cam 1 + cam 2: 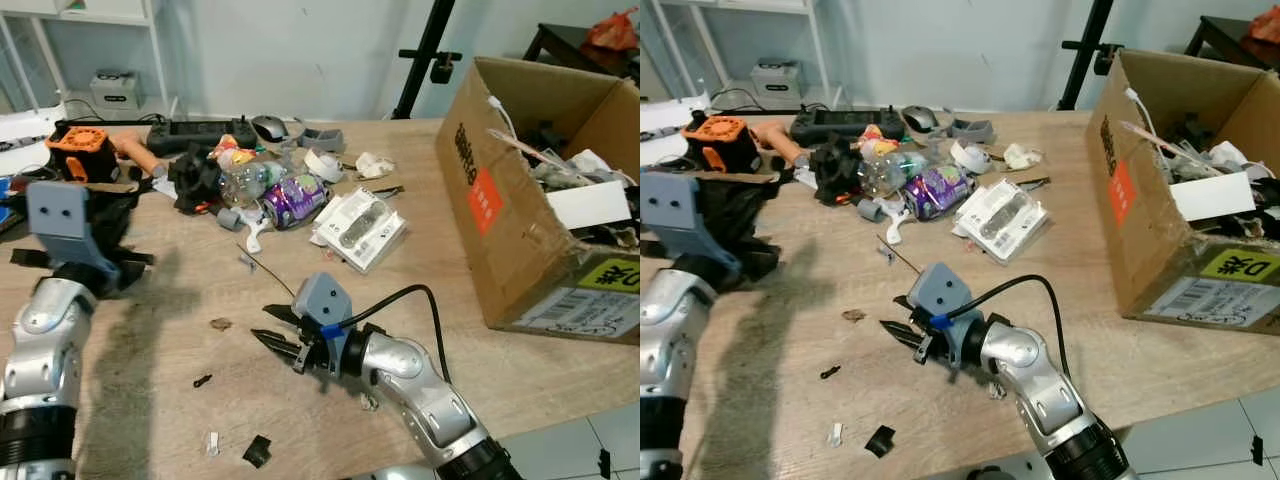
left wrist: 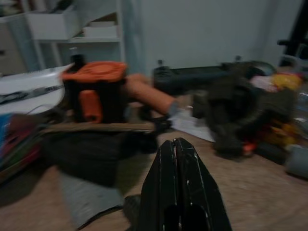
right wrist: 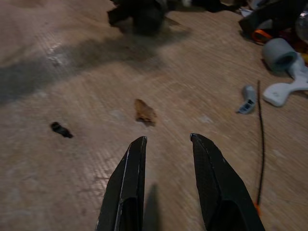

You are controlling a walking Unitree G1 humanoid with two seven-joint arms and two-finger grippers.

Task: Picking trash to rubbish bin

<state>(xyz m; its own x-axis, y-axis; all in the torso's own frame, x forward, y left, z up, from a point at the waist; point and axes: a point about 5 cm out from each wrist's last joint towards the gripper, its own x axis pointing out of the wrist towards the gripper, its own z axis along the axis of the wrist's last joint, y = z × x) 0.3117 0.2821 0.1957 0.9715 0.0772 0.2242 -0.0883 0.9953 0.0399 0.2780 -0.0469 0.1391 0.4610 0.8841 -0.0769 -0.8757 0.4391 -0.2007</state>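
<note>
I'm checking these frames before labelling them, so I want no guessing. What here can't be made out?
- Cardboard box: its contents are a jumble, cut off by the head views' right edge.
- Brown scrap ahead of the open right hand: too small and soft to identify.
- Orange and black object: blurred in the left wrist view.
- Left hand: fingers together; the head views hide them behind its grey camera mount.

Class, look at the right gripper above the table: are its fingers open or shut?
Open. The right gripper shows a clear gap between its fingers, with bare wooden table visible through it.
</note>
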